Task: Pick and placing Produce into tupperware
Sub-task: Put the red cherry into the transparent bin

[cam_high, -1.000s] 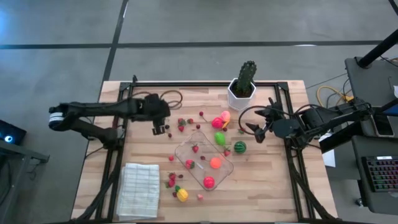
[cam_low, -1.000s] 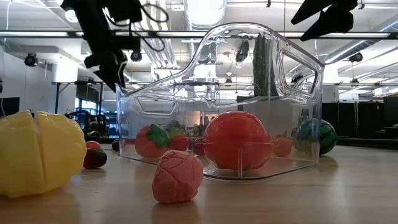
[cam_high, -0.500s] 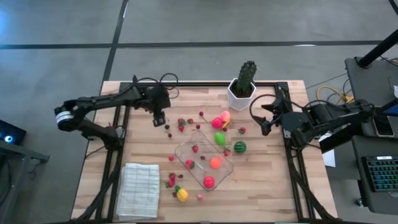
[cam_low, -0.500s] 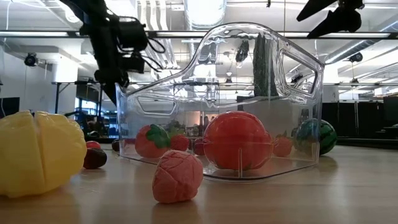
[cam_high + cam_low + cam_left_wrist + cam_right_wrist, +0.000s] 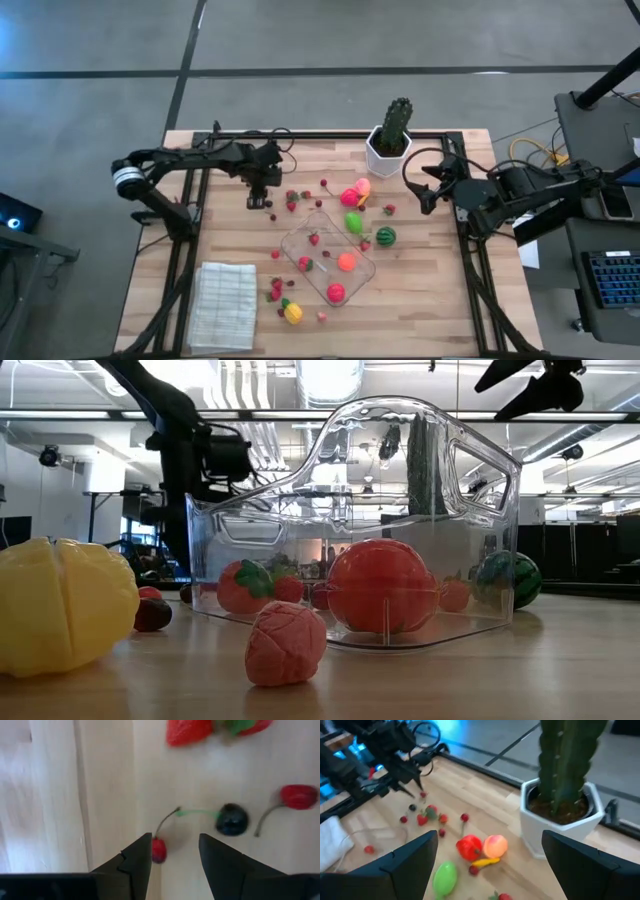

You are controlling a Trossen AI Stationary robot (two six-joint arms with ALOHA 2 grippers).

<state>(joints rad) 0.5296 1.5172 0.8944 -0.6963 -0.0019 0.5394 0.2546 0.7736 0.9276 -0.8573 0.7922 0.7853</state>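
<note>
Left gripper (image 5: 175, 851) low over wooden table (image 5: 440, 300), fingers parted, nothing between them; small red cherry with thin stem (image 5: 159, 850) just beside one finger, dark berry (image 5: 231, 819) and red strawberry (image 5: 188, 730) near. Right gripper (image 5: 428, 190) parked at table's right side, jaws wide apart, empty, near dark green cactus in white pot (image 5: 391, 138). Clear deep rectangular plastic container (image 5: 326, 258) mid-table holding several red and orange fruits; green striped melon ball (image 5: 385, 237) just beside it.
</note>
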